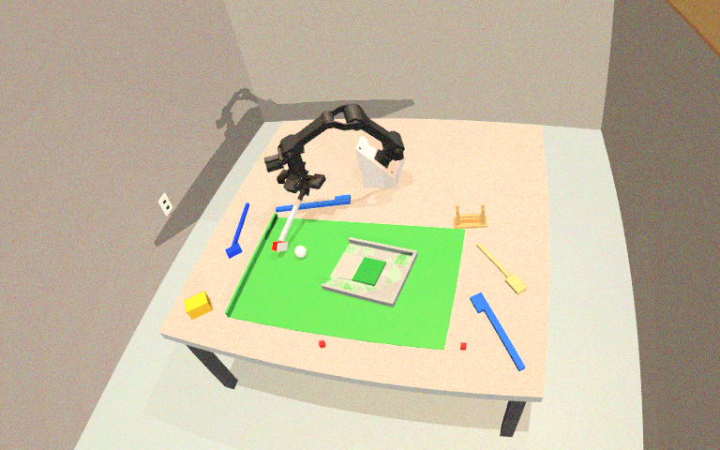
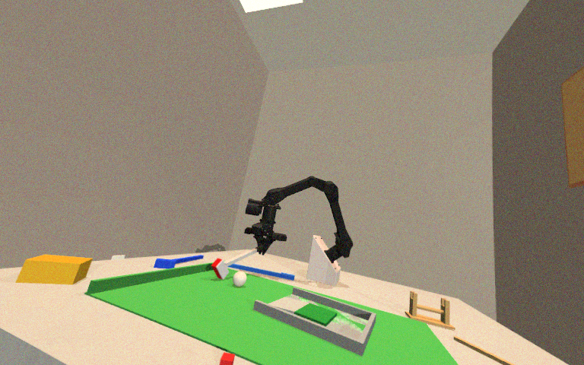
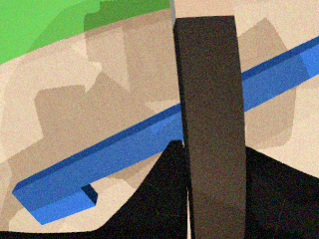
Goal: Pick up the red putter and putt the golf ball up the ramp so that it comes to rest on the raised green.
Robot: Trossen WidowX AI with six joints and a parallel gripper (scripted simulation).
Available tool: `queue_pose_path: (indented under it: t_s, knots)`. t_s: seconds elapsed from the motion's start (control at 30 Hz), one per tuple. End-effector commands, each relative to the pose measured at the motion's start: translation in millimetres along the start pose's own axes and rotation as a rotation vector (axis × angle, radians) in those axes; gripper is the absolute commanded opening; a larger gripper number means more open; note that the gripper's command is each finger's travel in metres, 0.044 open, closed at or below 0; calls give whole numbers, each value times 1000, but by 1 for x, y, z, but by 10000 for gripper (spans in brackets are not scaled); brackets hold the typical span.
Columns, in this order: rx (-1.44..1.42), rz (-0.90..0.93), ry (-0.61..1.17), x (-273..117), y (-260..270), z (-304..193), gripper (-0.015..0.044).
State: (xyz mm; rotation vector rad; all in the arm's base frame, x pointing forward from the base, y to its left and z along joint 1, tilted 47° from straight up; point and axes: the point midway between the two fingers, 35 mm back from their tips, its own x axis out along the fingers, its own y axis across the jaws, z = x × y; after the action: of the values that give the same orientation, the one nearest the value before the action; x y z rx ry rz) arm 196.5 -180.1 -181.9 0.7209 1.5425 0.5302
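Note:
My gripper (image 1: 301,196) (image 2: 261,251) is shut on the shaft end of the red putter. The putter's red and white head (image 1: 278,246) (image 2: 220,268) hangs low over the back left of the green mat (image 1: 276,296) (image 2: 172,309), left of the ball and apart from it. Its shaft (image 1: 289,222) (image 2: 241,257) slants up to the gripper; in the wrist view a dark brown grip (image 3: 211,124) stands between the black fingers. The white golf ball (image 1: 300,251) (image 2: 239,279) lies on the mat. The grey-walled ramp (image 1: 404,276) (image 2: 309,331) holds the raised dark green square (image 1: 369,271) (image 2: 315,313).
A blue bar (image 1: 318,203) (image 2: 262,271) (image 3: 100,159) lies behind the mat, under the gripper. A green wall (image 1: 249,270) (image 2: 146,277) edges the mat's left. A blue putter (image 1: 233,250) and yellow block (image 1: 198,305) are left. A wooden rack (image 1: 470,222) stands right.

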Motion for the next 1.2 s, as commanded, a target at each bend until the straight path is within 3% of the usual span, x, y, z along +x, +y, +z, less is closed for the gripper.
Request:
queue_pose_path:
  t_s: [0.0,0.27,0.6,0.77,1.17]
  knots:
    - [2,0,-9,0,-14,-1,0]
    - [5,0,-7,0,-4,1,0]
    - [3,10,-8,2,120,0,0]
    - [3,10,-8,-4,122,0,0]
    - [4,8,-7,-58,121,-1,0]
